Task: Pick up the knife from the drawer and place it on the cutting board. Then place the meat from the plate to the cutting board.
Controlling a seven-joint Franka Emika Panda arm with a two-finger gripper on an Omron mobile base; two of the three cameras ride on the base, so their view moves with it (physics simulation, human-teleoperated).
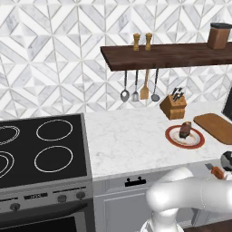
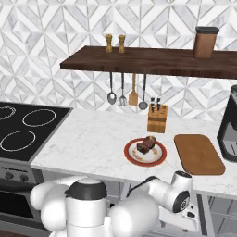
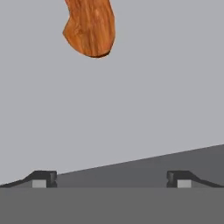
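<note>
Current step, judged: approach to knife pickup; no item moved to the board yet.

1. Gripper (image 3: 111, 179): jaws stand fully apart, nothing between them. The two dark tips sit wide at the bottom of the hand view, with bare pale grey drawer floor between and beyond them. A wide opening suits a descent onto a slim handle: margin on both sides before closing.

2. Knife (image 3: 89, 27): in the hand view only its brown wooden handle end shows, lying flat on the floor of the drawer (image 3: 166, 87), well ahead of the tips and offset toward the left tip. Blade is cut off by the frame edge; direction cannot be told. Handle not touched.

3. Arm posn: wrist is dropped low below the worktop (image 1: 131, 140) front edge, at the right of the cabinet run. It reaches down because the knife lies inside the drawer, under worktop level. In the left base view a small reddish-brown item at the right edge, beside the wrist, may be the same handle; too small to confirm.

4. Plate (image 2: 159, 159): white w/ red-brown rim, on the worktop in front of the knife block (image 2: 157, 119). Meat (image 2: 146, 144) rests on it, approx. centred. Untouched; second half of task pending.

5. Cutting board (image 2: 199, 153): flat on worktop just right of the plate, apart from it, top bare. Adjacent placement keeps both transfers short.

6. Next move calls for (judgement): shift jaws forward and toward the handle, centre over it, then descend and close. Risk: closing off-centre could skid the handle across the smooth floor.
</note>
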